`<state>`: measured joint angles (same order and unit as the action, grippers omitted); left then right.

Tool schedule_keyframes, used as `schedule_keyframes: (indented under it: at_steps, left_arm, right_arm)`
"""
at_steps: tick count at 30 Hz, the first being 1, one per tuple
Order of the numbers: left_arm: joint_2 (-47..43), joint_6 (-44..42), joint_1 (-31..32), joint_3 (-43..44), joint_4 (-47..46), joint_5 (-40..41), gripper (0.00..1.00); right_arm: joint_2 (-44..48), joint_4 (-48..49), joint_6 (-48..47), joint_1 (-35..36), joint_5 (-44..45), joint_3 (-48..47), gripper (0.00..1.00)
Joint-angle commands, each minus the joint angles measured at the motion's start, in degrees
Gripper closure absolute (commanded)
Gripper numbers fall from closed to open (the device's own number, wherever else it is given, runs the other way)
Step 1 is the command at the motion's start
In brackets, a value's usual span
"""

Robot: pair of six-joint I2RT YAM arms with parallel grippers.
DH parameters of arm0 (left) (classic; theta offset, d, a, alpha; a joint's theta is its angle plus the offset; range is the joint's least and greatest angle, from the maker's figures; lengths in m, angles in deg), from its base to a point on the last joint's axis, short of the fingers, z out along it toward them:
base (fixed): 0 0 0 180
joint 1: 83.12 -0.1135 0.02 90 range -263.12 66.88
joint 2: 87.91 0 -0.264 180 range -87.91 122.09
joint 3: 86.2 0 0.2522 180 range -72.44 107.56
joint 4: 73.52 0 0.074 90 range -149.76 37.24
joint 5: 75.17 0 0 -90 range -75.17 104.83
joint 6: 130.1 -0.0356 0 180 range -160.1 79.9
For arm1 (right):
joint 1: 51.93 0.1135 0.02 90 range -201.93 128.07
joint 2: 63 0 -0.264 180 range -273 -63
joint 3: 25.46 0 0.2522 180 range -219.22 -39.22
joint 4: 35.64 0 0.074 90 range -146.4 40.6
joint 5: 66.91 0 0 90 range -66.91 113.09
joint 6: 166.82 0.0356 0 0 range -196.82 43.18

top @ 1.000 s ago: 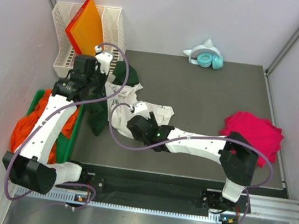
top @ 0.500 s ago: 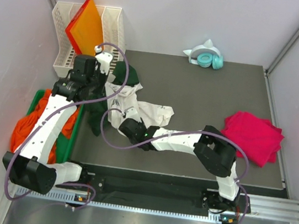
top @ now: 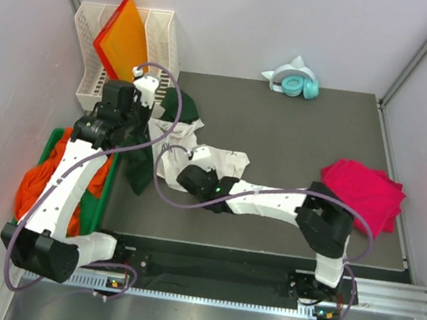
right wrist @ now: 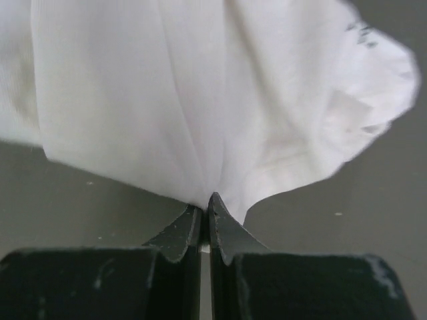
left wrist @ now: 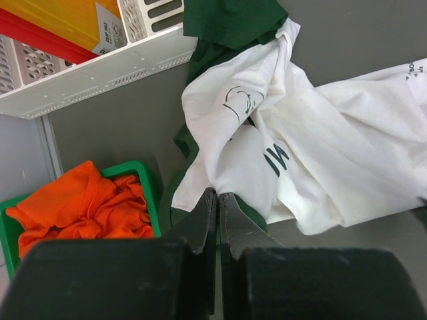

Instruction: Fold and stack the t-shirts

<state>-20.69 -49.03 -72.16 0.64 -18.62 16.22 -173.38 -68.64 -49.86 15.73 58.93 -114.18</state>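
White t-shirt (top: pixel 212 158): crumpled, dark print showing, centre-left of frame, partly over green t-shirt (top: pixel 179 107). Left gripper (left wrist: pixel 217 195) clamped on its left fold; right gripper (right wrist: pixel 205 199) pinched tight on its lower hem. Count: one white, one green, one folded pink pile (top: pixel 361 193) at right, one orange t-shirt (top: pixel 36 179) in green bin (left wrist: pixel 148 190), lower left.

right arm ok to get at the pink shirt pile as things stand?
Probably not yet: the right gripper is shut on the white shirt. The pink shirt pile itself lies uncovered near its base.
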Motion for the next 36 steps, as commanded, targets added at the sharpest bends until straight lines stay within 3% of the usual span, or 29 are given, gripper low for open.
schedule_keyframes:
  at_steps: [1, 5, 10, 20, 28, 31, 32, 34, 35, 36]
  left_arm:
    - [-2.44, -0.04, -0.24, -0.48, -3.00, 1.25, 1.00]
    - [-2.97, 0.23, -0.33, -1.27, -3.18, 1.07, 1.00]
    - [-3.76, 0.32, -0.41, -2.50, -3.09, 1.07, 1.00]
    - [-5.52, -1.35, -0.41, -3.99, -0.81, 2.21, 1.00]
    - [-7.19, -2.23, -0.41, -4.88, 0.69, 3.62, 1.00]
    - [-7.19, -1.97, -0.41, -5.23, 1.22, 3.71, 1.00]
    - [-7.02, -1.71, -0.41, -5.23, 1.13, 3.45, 1.00]
    - [-6.67, -1.62, -0.41, -5.31, 0.96, 3.10, 1.00]
    - [-6.49, -1.62, -0.41, -5.23, 0.78, 2.83, 1.00]
    - [-6.23, -1.53, -0.41, -5.23, 0.69, 2.74, 1.00]
  right_arm:
    - [11.85, -2.72, 2.92, -4.27, 8.90, 1.74, 1.00]
    - [18.44, -4.48, 2.84, -9.90, 9.96, 3.59, 1.00]
    - [19.34, -4.75, 0.11, -18.77, 8.64, 3.15, 1.00]
    - [6.60, -6.06, 0.20, -34.34, 7.85, -5.80, 1.00]
    - [-5.25, -7.30, 0.38, -43.83, 2.75, -20.04, 1.00]
    - [-9.04, -8.00, -1.29, -44.54, 0.82, -26.10, 0.80]
    - [-9.14, -8.00, -2.08, -44.37, 0.47, -27.51, 0.65]
    - [-6.79, -6.08, -3.22, -42.97, 0.29, -26.30, 0.49]
    - [-5.29, -3.28, -4.45, -42.26, 0.20, -23.42, 0.34]
    - [-3.62, -1.69, -5.07, -40.52, 0.55, -21.56, 0.30]
